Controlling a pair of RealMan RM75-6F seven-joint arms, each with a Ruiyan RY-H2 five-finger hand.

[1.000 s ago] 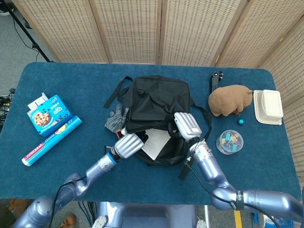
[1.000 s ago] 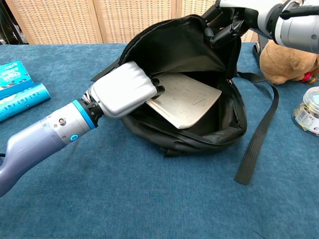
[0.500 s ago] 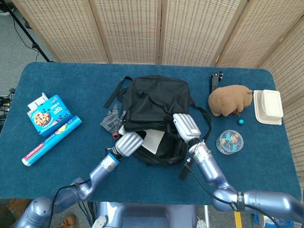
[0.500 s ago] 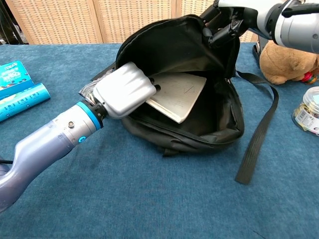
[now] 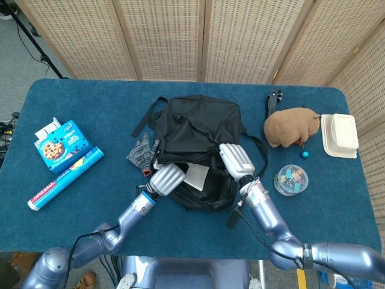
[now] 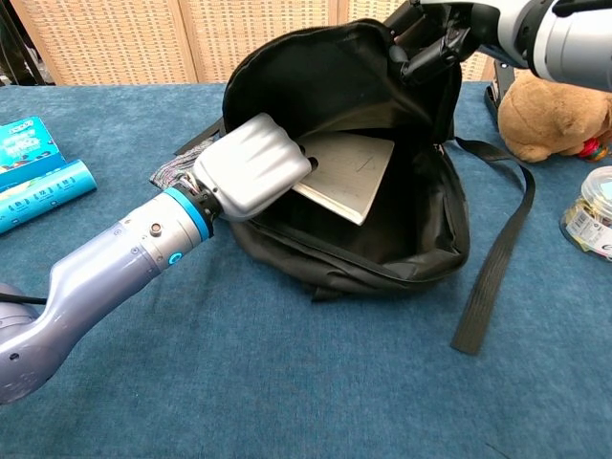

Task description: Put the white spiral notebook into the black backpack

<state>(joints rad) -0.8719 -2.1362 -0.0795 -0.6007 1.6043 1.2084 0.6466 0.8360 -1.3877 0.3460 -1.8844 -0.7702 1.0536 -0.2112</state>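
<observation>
The black backpack (image 5: 198,129) (image 6: 335,105) lies in the middle of the table with its mouth open toward me. The white spiral notebook (image 6: 349,172) (image 5: 197,176) sits tilted inside the opening, only its near part showing. My left hand (image 6: 253,167) (image 5: 166,177) grips the notebook's left edge at the bag's rim. My right hand (image 5: 236,159) (image 6: 435,38) holds the bag's upper flap up, keeping the mouth open.
A grey glove (image 5: 142,152) lies left of the bag. A cookie box (image 5: 60,144) and a blue roll (image 5: 66,178) sit far left. A brown plush (image 5: 291,126), a white container (image 5: 338,135) and a clear jar (image 5: 290,180) stand right. A bag strap (image 6: 492,268) trails right.
My left hand has pushed the notebook further up and deeper into the bag; less of the page shows now. The right hand stays holding the flap.
</observation>
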